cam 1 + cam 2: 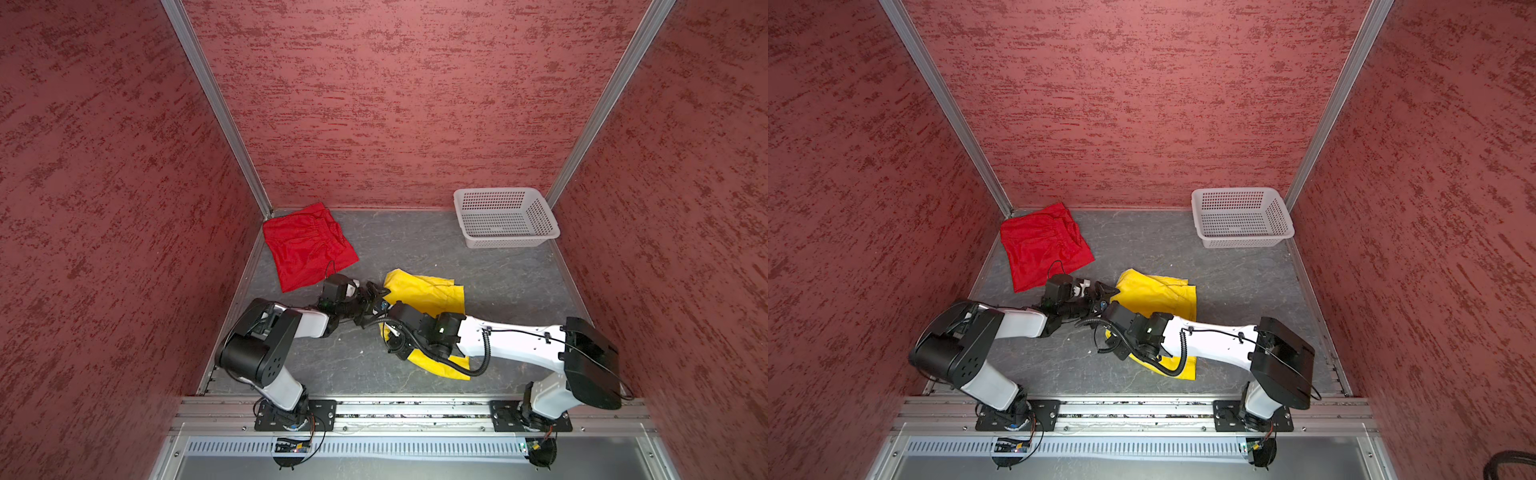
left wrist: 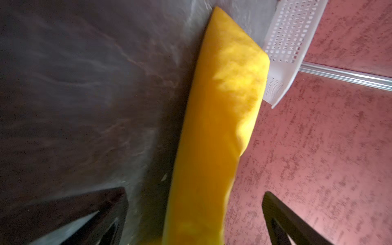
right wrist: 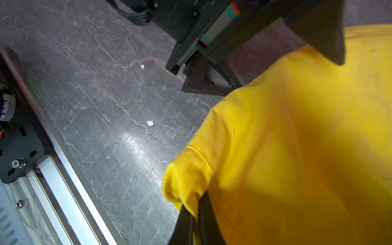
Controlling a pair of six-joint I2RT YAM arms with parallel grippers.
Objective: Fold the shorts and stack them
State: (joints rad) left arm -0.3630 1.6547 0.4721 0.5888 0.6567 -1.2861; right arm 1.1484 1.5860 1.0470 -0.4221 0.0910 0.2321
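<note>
Leftmost, the red shorts point(image 1: 309, 245) lie flat near the back corner of the grey, marble-veined table point(image 1: 415, 249), thin crinkled cloth with the gathered waist puckered along one side. Just beside their near corner, my left gripper point(image 1: 374, 299) stands with its jaws spread wide. In the left wrist view a raised ridge of the yellow shorts point(image 1: 428, 297) runs between my two dark fingers point(image 2: 101, 212), and I cannot tell whether it touches them. The yellow pair spreads across mid-table, smooth, matte and partly doubled over, one stretch hidden beneath my right arm. My right gripper point(image 3: 195, 220) is clamped on a bunched fold at their edge, cloth puckering out beside the closed jaws. Far right, a white perforated plastic basket point(image 1: 505, 218) sits in the back corner, well apart.
</note>
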